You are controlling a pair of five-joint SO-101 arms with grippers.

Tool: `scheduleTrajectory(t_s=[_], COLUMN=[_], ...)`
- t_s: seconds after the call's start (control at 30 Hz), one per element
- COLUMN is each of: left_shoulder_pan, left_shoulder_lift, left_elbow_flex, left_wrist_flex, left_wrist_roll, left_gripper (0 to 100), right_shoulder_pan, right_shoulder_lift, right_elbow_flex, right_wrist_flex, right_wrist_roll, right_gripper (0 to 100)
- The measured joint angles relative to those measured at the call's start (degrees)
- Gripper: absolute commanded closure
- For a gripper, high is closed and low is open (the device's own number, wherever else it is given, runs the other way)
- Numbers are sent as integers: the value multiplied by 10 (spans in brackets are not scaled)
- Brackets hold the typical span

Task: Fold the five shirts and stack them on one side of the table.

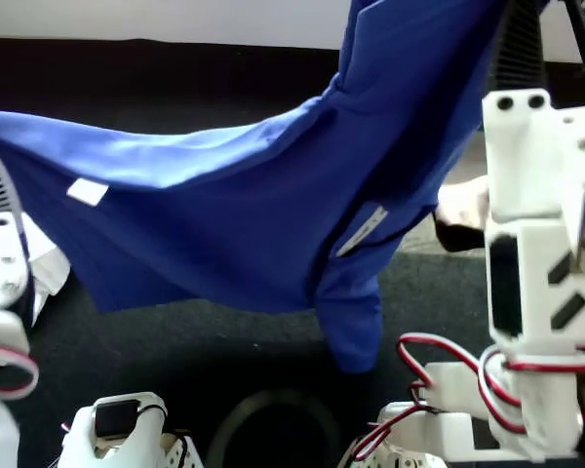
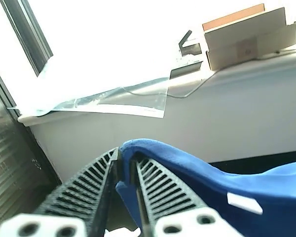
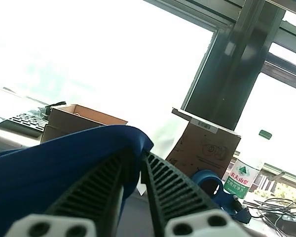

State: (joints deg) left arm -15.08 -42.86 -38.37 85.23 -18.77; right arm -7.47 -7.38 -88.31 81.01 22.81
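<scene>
Above the tabletop [image 1: 175, 336], the limp blue shirt [image 1: 224, 214] sags between left pincer [image 2: 127, 158] and right pincer [image 3: 138, 157], both gripping edges

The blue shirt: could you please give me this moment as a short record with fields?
item: blue shirt, held above the table, spread between both arms
left pincer: shut on the shirt's edge near a white tag
right pincer: shut on the shirt's other end
beneath: dark tabletop, a white cloth lying at one side
</scene>
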Motion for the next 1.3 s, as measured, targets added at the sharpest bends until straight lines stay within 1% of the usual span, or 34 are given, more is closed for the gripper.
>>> scheduleTrajectory(t_s=[0.13,0.3,0.47,0.6,0.63,0.77,0.83,1.1,1.3], left_shoulder_pan=[0,-1,-20,-23,-23,-23,-23,-23,-23], left_shoulder_lift=[-2,-1,-1,-1,-1,-1,-1,-1,-1], left_elbow_flex=[-29,-29,-29,-29,-31,-31,-31,-32,-71], left_wrist_flex=[-1,2,11,11,11,11,11,-9,-11], left_wrist_roll=[0,0,0,0,0,0,0,0,0], left_gripper=[991,991,991,991,991,991,991,991,991], right_shoulder_pan=[-1,-1,7,8,8,8,8,8,8], right_shoulder_lift=[-17,-15,25,56,59,59,57,-19,-58], right_elbow_flex=[1,1,1,5,5,5,5,4,1], right_wrist_flex=[8,-9,-88,-133,-135,-120,-112,-109,-108], right_wrist_roll=[-33,-40,5,12,11,-51,-65,-73,-73], right_gripper=[992,992,992,992,992,992,992,992,992])
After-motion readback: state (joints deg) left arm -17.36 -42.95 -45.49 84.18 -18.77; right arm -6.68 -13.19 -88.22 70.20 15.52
